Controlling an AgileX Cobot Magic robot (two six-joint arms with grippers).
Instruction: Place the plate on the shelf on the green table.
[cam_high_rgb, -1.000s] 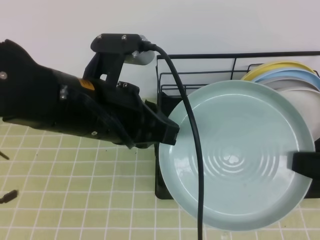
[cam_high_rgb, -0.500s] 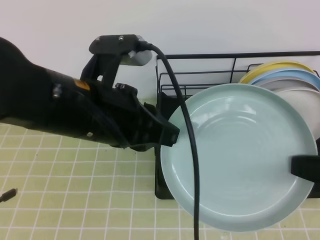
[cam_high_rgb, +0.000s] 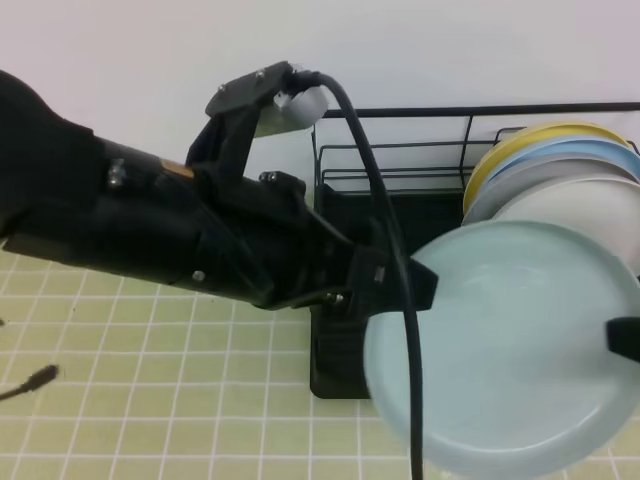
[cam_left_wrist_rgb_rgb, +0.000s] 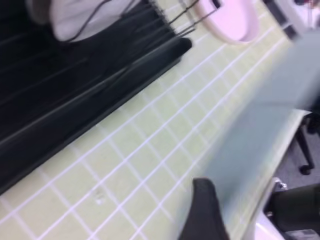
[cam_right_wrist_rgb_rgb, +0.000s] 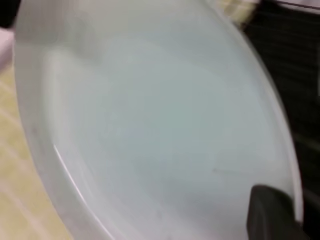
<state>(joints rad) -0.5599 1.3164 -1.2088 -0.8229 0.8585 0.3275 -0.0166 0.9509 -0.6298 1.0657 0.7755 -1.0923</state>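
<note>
The pale aqua plate (cam_high_rgb: 510, 360) hangs tilted above the front of the black wire shelf (cam_high_rgb: 400, 200), which stands on the green table (cam_high_rgb: 150, 400). My left gripper (cam_high_rgb: 415, 285) is shut on the plate's upper left rim. One dark finger (cam_left_wrist_rgb_rgb: 205, 212) shows beside the blurred plate (cam_left_wrist_rgb_rgb: 260, 135) in the left wrist view. My right gripper (cam_high_rgb: 625, 340) is shut on the plate's right rim. The plate (cam_right_wrist_rgb_rgb: 150, 130) fills the right wrist view, with one finger (cam_right_wrist_rgb_rgb: 272, 212) over its edge.
Yellow (cam_high_rgb: 545, 135), sky-blue (cam_high_rgb: 590, 152) and white-grey (cam_high_rgb: 590, 200) plates stand in the shelf's right end, just behind the held plate. The left arm's cable (cam_high_rgb: 395, 250) crosses the shelf and plate. The white wall rises behind the shelf.
The plate has dropped and shifted right, tilting flatter and uncovering the plates in the shelf. My left arm has reached further right with it. The right gripper has dropped slightly.
</note>
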